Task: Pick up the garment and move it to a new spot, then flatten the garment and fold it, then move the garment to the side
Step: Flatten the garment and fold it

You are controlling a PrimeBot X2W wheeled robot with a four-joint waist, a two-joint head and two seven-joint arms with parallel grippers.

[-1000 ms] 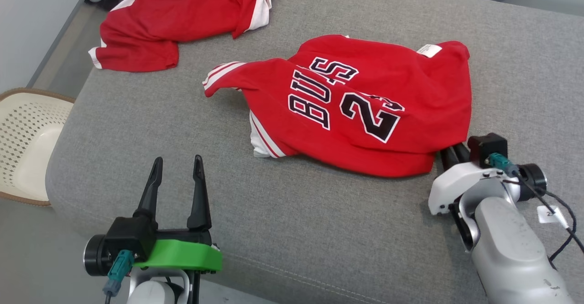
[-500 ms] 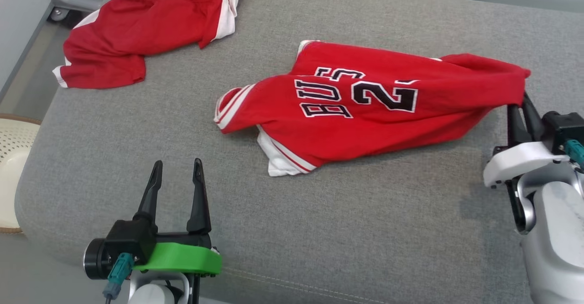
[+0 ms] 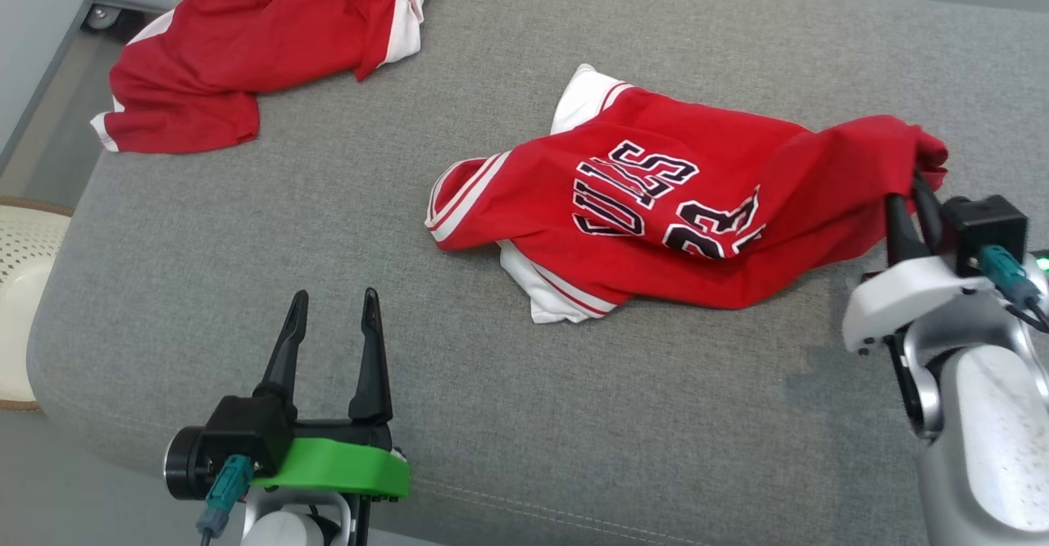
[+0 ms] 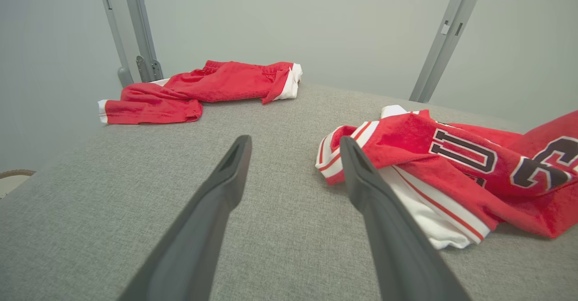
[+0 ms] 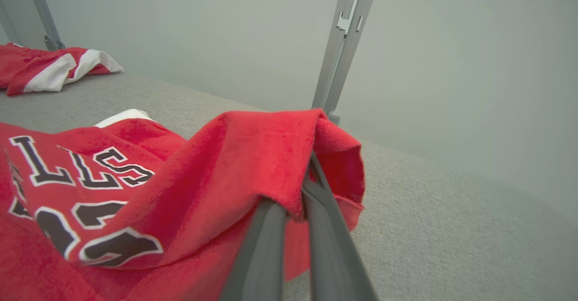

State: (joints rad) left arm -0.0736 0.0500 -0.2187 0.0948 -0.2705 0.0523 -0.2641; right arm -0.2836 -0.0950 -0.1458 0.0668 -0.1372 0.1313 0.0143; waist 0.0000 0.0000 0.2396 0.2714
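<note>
Jersey (image 3: 656, 218) lying right of middle on the padded table (image 3: 328, 243), its right end raised in my right gripper (image 3: 914, 193), my left gripper (image 3: 334, 293) at the near edge, left of it and apart, another garment (image 3: 246, 46) at the far left, basket (image 3: 20, 300) beside the table's left edge

Lab: padded grey bench (image 3: 574, 415), metal frame (image 4: 445, 34)

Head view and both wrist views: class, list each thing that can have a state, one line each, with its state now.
jersey: crumpled, one end raised off the grey cushion, the rest lying on it.
right gripper: shut on the jersey's raised end.
left gripper: open, empty, apart from the jersey.
red shorts: crumpled, lying loose at the cushion's far left corner.
</note>
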